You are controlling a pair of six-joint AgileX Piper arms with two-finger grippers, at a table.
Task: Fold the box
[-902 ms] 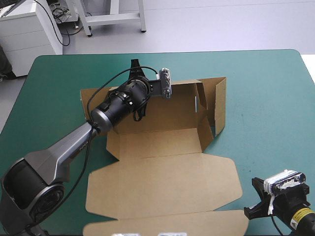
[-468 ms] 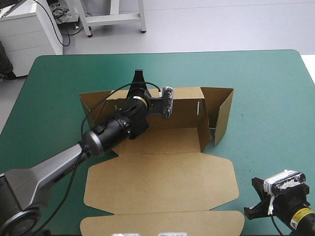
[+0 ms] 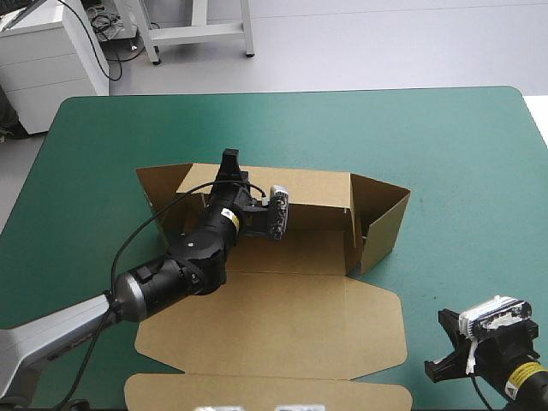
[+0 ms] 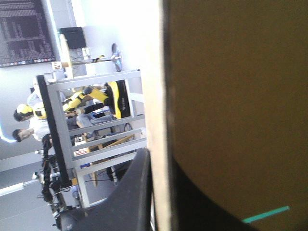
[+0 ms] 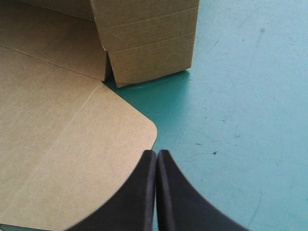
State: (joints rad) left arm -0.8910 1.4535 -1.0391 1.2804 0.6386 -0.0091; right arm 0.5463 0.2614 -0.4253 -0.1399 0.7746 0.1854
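Box (image 3: 300, 250) sits mid-table (image 3: 462, 145), slightly left of centre. Far wall (image 3: 308, 184) is up, right side wall (image 3: 383, 224) is up but splayed outward, and the lid (image 3: 282, 317) lies flat toward the near edge. Left flap (image 3: 158, 184) at the far-left corner: can't tell how far it's raised.

Left fingers (image 3: 229, 161) pinch the far wall's top rim, left of its middle. In the left wrist view one black finger is outside the board and the other is dark behind it, w/ the sheet between.

Right fingers (image 5: 142, 192) are pressed together in one point, holding nothing. They're low over the teal-green cover, just beside the lid's rounded right corner and apart from it.

Handling, as a guess:
- Board looks light and stiff. It should bend only along the scored creases and probably springs back if let go.
- W/ so little weight it likely skids on the cover when pushed, so one arm needs to pin it.
- Best hold is prob. a free edge, i.e. wall rim or flap tip. Thin rims could crush or tear if twisted.
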